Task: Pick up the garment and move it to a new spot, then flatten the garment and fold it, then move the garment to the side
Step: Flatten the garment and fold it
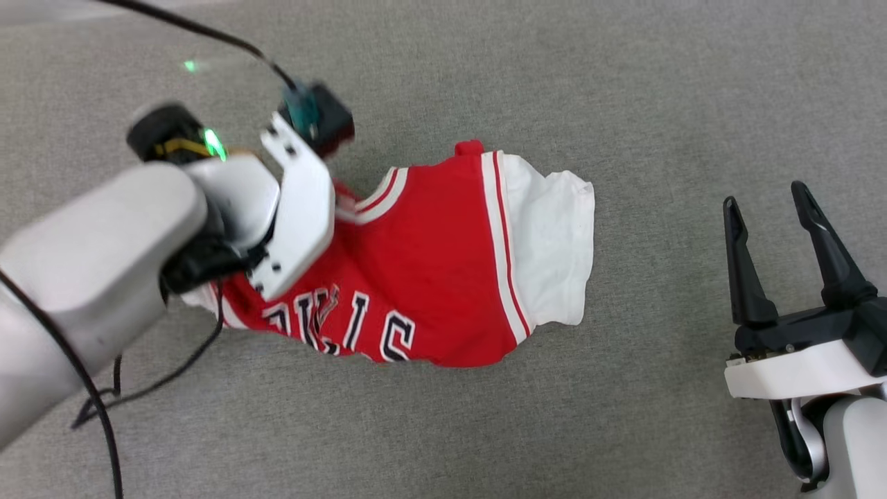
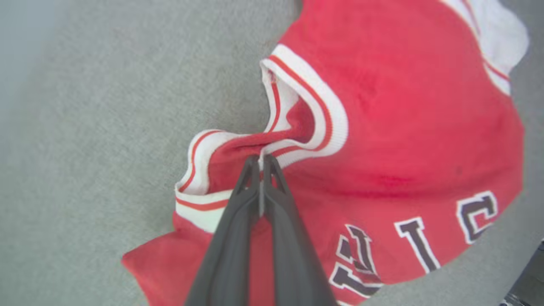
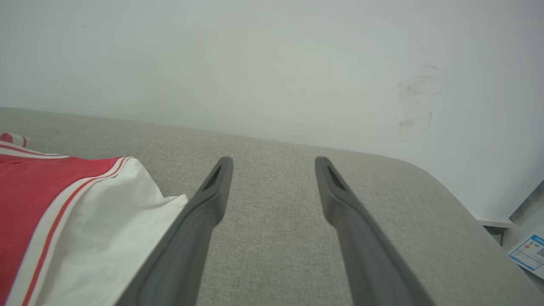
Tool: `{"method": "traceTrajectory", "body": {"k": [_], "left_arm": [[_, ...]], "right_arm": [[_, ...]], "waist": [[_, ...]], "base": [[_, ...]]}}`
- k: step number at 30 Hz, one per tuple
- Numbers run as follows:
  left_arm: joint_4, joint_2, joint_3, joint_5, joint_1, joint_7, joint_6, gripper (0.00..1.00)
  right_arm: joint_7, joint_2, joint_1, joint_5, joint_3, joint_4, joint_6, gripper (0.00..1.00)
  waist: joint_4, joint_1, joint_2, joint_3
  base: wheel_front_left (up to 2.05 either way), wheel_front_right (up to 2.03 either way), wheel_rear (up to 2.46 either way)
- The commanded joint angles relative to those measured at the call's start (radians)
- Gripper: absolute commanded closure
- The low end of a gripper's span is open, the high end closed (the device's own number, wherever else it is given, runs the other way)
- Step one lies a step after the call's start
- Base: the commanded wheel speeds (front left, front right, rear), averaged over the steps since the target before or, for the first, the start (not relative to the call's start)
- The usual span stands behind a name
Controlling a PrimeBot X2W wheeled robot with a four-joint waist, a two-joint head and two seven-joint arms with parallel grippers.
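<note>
Garment (image 1: 443, 277) on grey fabric surface (image 1: 658, 90), pale wall (image 3: 272, 55) behind, left gripper (image 2: 260, 159) clamped on it, right gripper (image 1: 763, 194) spread

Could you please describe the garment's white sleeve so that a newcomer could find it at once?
On the grey fabric surface lies a crumpled red garment. Its white sleeve spreads from the end nearest the right gripper, whose jaws stand open, beyond a red-and-white striped band. It is the broad plain white panel, free of lettering.
</note>
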State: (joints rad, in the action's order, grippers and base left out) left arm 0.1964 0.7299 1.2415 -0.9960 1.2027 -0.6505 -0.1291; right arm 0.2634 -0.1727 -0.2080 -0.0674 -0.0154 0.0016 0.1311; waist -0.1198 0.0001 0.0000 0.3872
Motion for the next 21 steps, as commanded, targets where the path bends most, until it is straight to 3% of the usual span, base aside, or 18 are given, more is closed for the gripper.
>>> {"method": "traceTrajectory", "body": {"k": [1, 6, 9, 16, 21], "left_arm": [[-0.026, 0.005, -0.014, -0.008, 0.020, 0.018, 0.000, 1.00], [-0.065, 0.000, -0.031, 0.001, 0.056, 0.054, 0.000, 1.00], [-0.052, -0.038, -0.023, 0.013, 0.056, 0.085, 0.000, 1.00], [0.077, -0.150, 0.006, 0.035, 0.044, 0.156, 0.000, 1.00], [0.165, -0.182, 0.035, 0.019, -0.006, 0.113, 0.000, 1.00]], "right_arm": [[0.002, 0.006, 0.008, 0.003, 0.001, -0.004, -0.001, 0.00], [0.002, 0.006, -0.009, -0.001, -0.011, -0.010, 0.000, 0.00], [0.002, 0.008, -0.028, -0.004, -0.022, -0.016, 0.000, 0.00], [0.002, 0.027, -0.058, -0.001, -0.041, -0.020, -0.001, 0.00], [0.002, 0.038, -0.057, 0.002, -0.039, -0.014, 0.000, 0.00]], "waist": [[-0.003, -0.0001, 0.0000, -0.007], [-0.022, -0.0001, 0.0000, 0.002], [-0.040, -0.0001, 0.0000, 0.023], [-0.090, -0.0001, 0.0000, 0.073], [-0.109, -0.0001, 0.0000, 0.081]], "base": [[0.00, 0.00, 0.00], [0.00, 0.00, 0.00], [0.00, 0.00, 0.00], [0.00, 0.00, 0.00], [0.00, 0.00, 0.00]]}}
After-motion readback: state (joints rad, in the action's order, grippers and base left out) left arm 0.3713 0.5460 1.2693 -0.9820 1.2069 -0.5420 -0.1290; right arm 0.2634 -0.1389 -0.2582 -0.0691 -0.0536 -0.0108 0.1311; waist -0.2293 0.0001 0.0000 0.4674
